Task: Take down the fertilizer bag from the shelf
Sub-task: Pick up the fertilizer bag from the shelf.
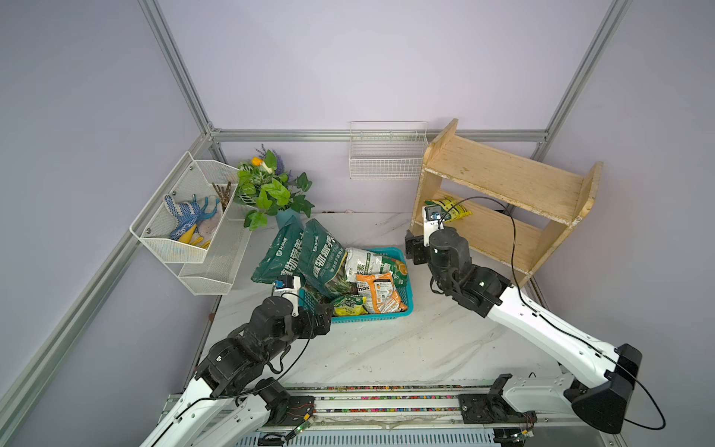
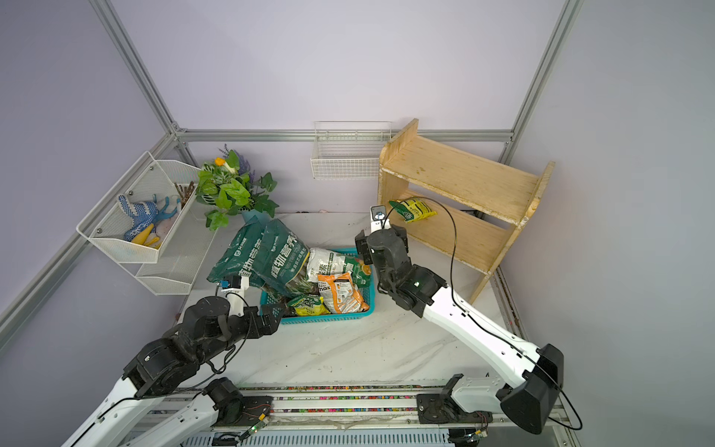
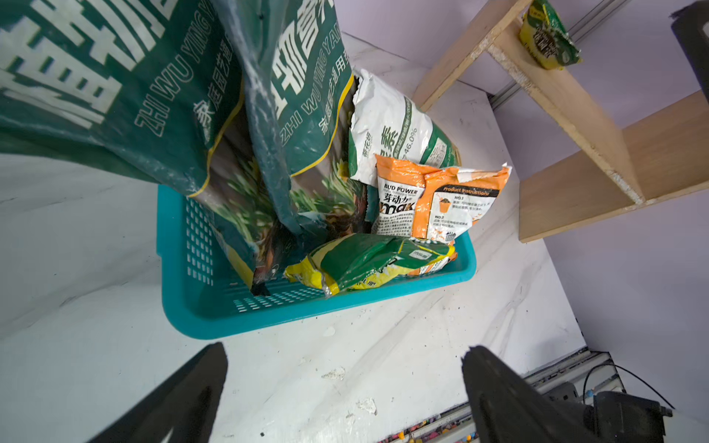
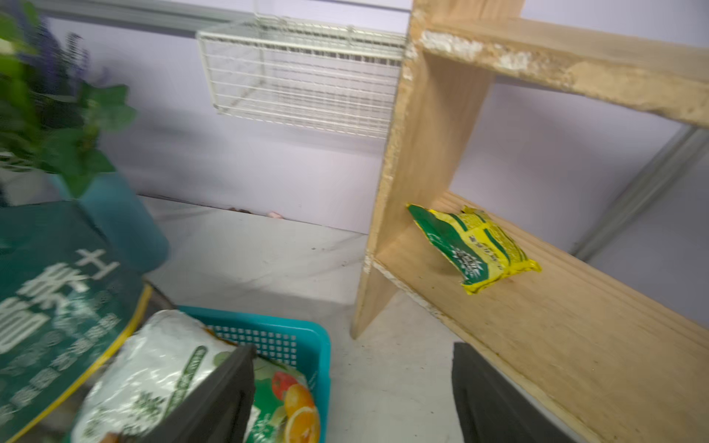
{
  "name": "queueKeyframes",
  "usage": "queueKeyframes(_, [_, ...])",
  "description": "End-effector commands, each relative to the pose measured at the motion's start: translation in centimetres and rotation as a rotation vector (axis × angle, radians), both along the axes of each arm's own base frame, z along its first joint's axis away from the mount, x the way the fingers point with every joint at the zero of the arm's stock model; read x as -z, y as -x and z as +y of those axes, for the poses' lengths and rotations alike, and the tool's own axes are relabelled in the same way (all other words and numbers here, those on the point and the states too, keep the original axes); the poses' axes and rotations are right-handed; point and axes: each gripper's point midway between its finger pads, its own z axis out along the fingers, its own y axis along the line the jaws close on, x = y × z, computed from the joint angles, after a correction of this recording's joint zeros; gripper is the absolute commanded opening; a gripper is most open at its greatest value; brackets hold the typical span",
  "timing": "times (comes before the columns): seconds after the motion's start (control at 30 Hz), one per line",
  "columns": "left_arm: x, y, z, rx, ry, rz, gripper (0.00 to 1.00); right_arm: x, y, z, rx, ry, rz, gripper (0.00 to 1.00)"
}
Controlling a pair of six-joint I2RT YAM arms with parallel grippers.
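The shelf (image 1: 503, 174) (image 2: 464, 174) is a light wooden two-tier rack at the back right. A small yellow and green fertilizer bag (image 1: 458, 211) (image 2: 416, 211) (image 4: 475, 249) lies at the left end of its lower tier, also seen in the left wrist view (image 3: 548, 38). My right gripper (image 1: 416, 247) (image 2: 363, 247) (image 4: 353, 349) is open and empty. It hovers in front of the shelf's left side panel, short of the bag. My left gripper (image 1: 325, 315) (image 2: 272, 313) (image 3: 345, 347) is open and empty over the table by the teal basket's near left corner.
The teal basket (image 1: 387, 318) (image 3: 268, 318) holds several bags, including two tall dark green ones (image 1: 321, 259). A white wire wall basket (image 1: 387, 162) hangs left of the shelf. A white mesh rack (image 1: 185, 232) with gloves is on the left wall, beside a potted plant (image 1: 271, 189).
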Motion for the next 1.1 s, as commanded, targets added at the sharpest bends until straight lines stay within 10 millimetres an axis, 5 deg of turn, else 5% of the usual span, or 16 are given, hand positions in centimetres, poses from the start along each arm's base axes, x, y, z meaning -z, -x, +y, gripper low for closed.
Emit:
queueKeyframes(0.0, [-6.9,1.7,0.2,0.086,0.024,-0.114,1.0,1.2,-1.7,-2.8,0.089,0.025,0.055,0.84])
queueKeyframes(0.1, [-7.5,2.0,2.2,0.055,-0.088,-0.141,1.0,1.5,-3.2,-3.8,0.113,0.028,0.048,0.84])
queueKeyframes(0.17, [-6.0,1.7,3.0,0.038,-0.162,-0.145,1.0,1.4,-4.1,-4.2,0.146,0.058,0.034,0.85])
queueKeyframes(0.23, [-4.0,1.6,2.3,0.064,-0.17,-0.119,1.0,1.3,-5.2,-4.5,0.175,0.101,0.034,0.86])
queueKeyframes(0.33, [-4.4,2.4,0.2,0.189,-0.129,-0.119,1.0,1.9,-7.3,-4.4,0.21,0.191,0.055,0.86])
queueKeyframes(0.57, [-3.9,1.7,1.9,0.093,-0.165,-0.111,1.0,3.7,-10.8,-5.3,0.287,0.349,0.131,0.81])
queueKeyframes(1.0, [-4.0,1.6,2.7,0.056,-0.167,-0.122,1.0,6.0,-12.0,-8.5,0.344,0.393,0.202,0.8])
queueKeyframes(1.07, [-4.0,1.6,2.6,0.058,-0.169,-0.119,1.0,6.6,-12.2,-8.8,0.346,0.408,0.224,0.74])
